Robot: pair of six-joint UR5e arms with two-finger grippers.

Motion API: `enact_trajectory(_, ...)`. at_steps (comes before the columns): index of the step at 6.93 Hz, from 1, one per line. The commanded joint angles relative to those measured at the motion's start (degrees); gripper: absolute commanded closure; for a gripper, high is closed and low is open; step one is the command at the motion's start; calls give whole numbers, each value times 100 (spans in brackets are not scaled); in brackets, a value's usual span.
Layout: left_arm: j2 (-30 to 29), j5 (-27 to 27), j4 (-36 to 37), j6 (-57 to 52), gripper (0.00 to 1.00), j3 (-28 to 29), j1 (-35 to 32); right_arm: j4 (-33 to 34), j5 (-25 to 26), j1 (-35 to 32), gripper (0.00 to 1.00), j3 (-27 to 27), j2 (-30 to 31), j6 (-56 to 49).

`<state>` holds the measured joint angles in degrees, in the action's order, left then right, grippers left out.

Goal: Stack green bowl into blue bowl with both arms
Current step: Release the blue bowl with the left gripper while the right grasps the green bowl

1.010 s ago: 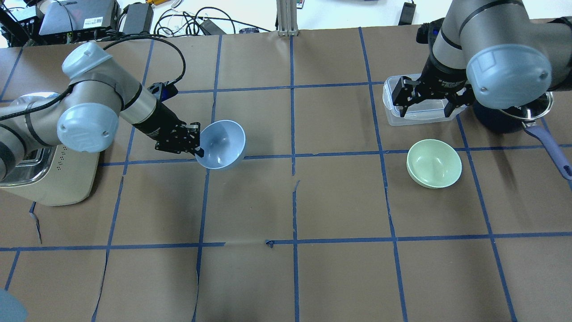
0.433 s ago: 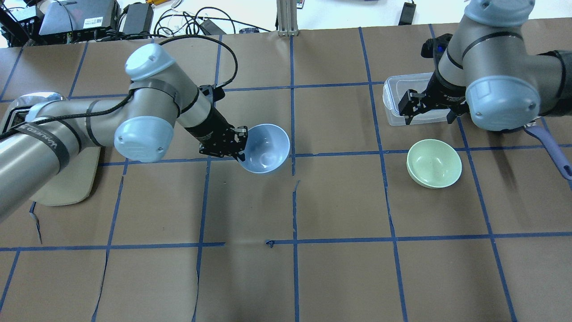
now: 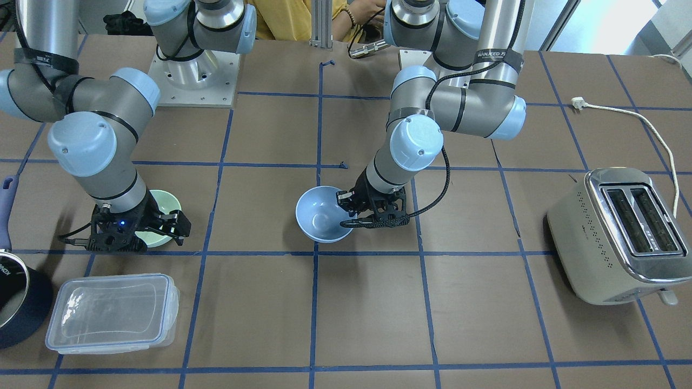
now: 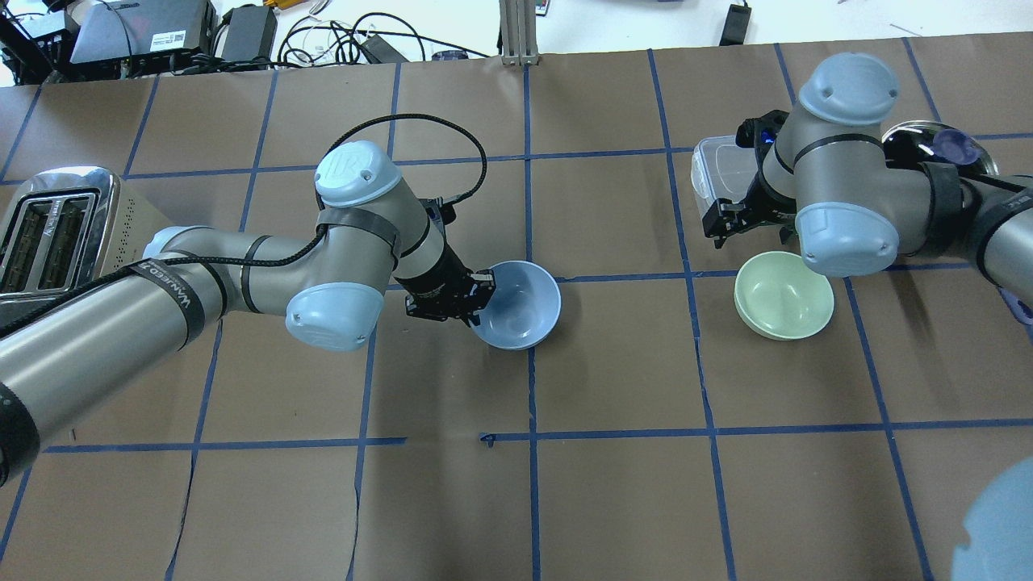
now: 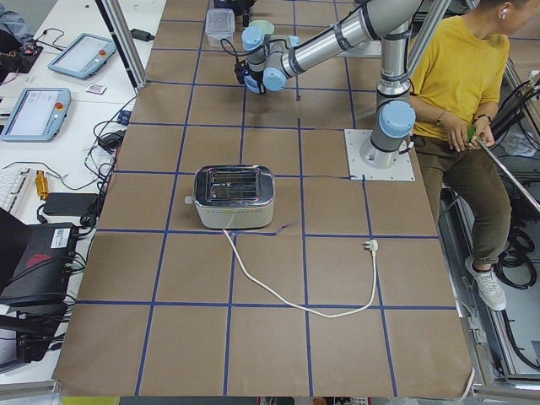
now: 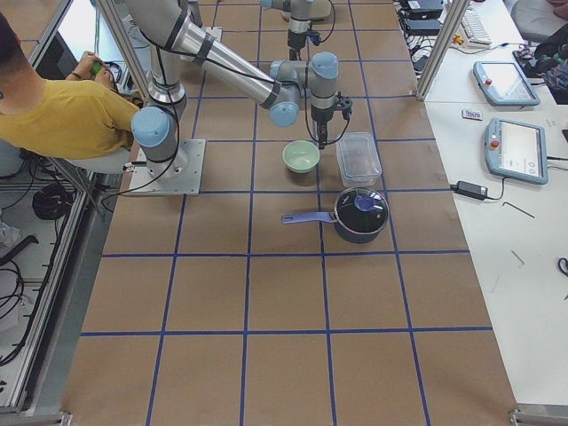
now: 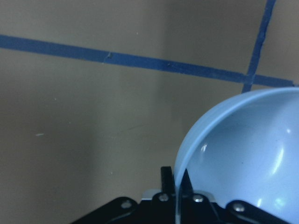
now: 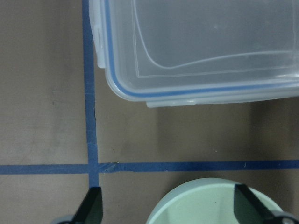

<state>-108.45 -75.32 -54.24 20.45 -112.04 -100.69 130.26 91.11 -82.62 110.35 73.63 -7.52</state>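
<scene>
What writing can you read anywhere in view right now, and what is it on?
"WANJEED": on the black strap around the left arm; the characters after it are unclear.
Unreadable: white letters on the saucepan, cut off by the frame edge.
Too small to read: a marking on the toaster.
No text: the blue bowl, the green bowl.

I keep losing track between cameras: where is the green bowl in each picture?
Front-facing: green bowl middle left, partly hidden.
Overhead: right of centre.
Exterior left: tiny, top edge.
Exterior right: upper centre.
Left wrist: not in it.
Right wrist: bottom edge.
Landmark: clear container beside it.
</scene>
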Motion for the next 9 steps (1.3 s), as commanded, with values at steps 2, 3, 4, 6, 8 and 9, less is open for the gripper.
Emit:
enact_trajectory(2,-106,26,160,240,100,16,-82,210,-14,1,0,303,-165,22)
enact_trajectory(3,-106,261,168,493,56,7,-91,176,3,1,0,312,-165,83)
enact_trajectory(4,-106,316,229,695,35,24,-91,175,3,1,1,329,-165,84)
enact_trajectory(6,130,439,-14,724,11,557,13,140,91,9,74,330,-174,84)
enact_trajectory(8,455,-75,-1257,-639,6,1164,512,62,91,9,100,321,-156,84)
enact_trajectory(9,692,-645,-1977,-1691,7,1489,855,26,91,9,100,295,-113,84)
